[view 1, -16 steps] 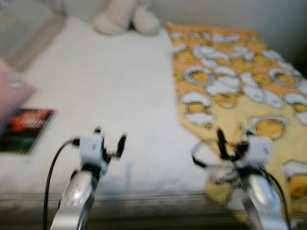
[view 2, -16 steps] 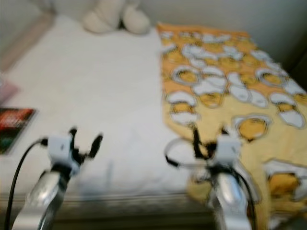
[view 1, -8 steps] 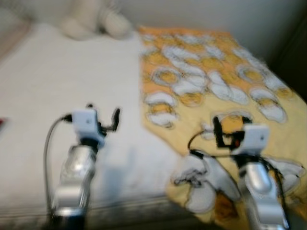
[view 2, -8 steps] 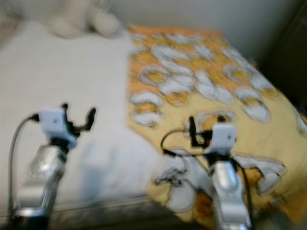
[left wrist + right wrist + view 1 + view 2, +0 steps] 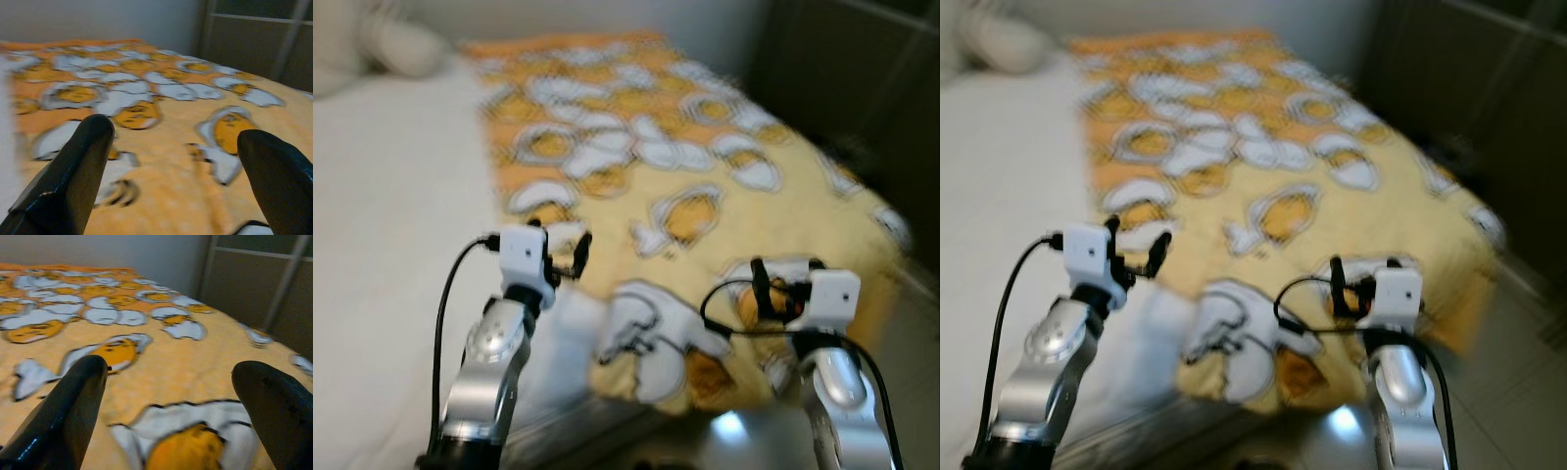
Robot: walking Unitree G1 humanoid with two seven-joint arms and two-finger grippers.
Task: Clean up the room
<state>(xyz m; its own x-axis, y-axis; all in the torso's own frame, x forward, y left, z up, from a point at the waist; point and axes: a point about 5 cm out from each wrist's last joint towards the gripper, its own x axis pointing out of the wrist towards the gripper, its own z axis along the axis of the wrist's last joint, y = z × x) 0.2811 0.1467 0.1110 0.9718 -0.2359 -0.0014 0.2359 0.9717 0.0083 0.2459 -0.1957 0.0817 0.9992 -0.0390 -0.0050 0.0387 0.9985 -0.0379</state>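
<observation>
Robot's view is swinging right since a second ago, book gone. Yellow blanket (image 5: 705, 186) is lying across the bed (image 5: 382, 215). Left end effector (image 5: 558, 257) and right end effector (image 5: 783, 284) are hovering spread, empty, likely targeting the blanket.

A bedroom at home: a white-sheeted bed (image 5: 382, 225) on the left, a yellow cartoon-print blanket (image 5: 705, 166) across it, a plush toy upper left.
</observation>
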